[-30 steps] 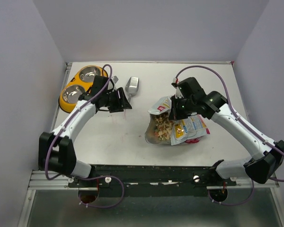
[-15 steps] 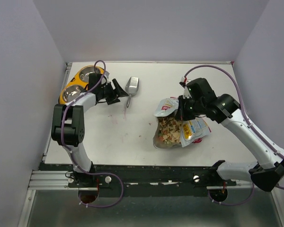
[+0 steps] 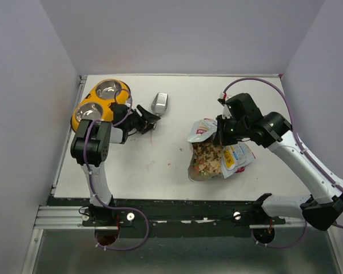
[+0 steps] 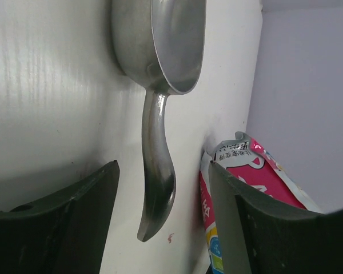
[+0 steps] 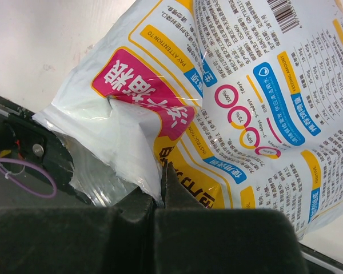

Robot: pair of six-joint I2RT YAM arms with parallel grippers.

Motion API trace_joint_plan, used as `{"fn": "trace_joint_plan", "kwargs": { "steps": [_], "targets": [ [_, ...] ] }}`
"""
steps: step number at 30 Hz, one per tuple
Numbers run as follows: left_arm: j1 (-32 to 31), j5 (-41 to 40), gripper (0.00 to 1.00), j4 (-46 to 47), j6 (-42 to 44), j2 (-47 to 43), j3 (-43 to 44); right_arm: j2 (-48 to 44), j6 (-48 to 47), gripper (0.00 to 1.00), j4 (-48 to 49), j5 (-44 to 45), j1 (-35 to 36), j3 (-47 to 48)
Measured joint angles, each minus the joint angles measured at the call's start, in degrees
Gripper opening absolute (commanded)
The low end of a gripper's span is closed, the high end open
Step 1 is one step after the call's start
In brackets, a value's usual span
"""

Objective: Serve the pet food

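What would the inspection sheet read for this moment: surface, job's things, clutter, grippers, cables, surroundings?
Surface: white table, a few reddish specks seen.
Job's things: pouch standing right of centre; kibble showing at its near end, inside or spilled cannot be told; metal scoop, empty; yellow double bowl far left, cups empty.
Clutter: none seen.
Grippers: left gripper open, fingers either side of the scoop handle; right gripper shut on the pouch edge.
Cables: purple cable along each arm.
Surroundings: plain lavender walls.
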Motion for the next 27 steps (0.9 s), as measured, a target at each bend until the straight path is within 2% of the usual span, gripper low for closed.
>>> {"fn": "trace_joint_plan", "kwargs": {
  "steps": [2,7,12,18,20,26,27],
  "targets": [
    [-1.36,-1.11,0.68,4.33,-2.62,0.59,-2.03,0.35,0.00,0.01,-0.31,0.04,0.00,0.48],
    [-4.28,-5.84,0.64,7.91,-7.13,1.07,-3.39,1.51,0.00,0.01,-1.05,0.44,0.00,2.10],
    [-5.53,-10.32,0.63,12.33,-10.56,1.29,-3.54,2.25,-0.04,0.01,-1.57,1.25,0.00,3.56],
    [-5.40,-13.42,0.54,14.60,-12.41,1.92,-3.56,2.58,-0.04,0.01,-2.01,2.27,0.00,4.46],
    [-5.40,-14.21,0.45,14.29,-12.70,1.92,-3.39,2.58,-0.04,0.01,-2.03,2.38,0.00,4.48],
    [-5.40,-15.87,0.01,8.13,-12.17,1.92,0.31,2.78,-0.17,0.01,-2.95,3.28,-0.02,5.57],
    [-5.40,-15.85,0.00,6.05,-11.37,1.92,1.77,2.84,-0.17,0.01,-3.26,3.52,-0.04,5.88]
  ]
}}
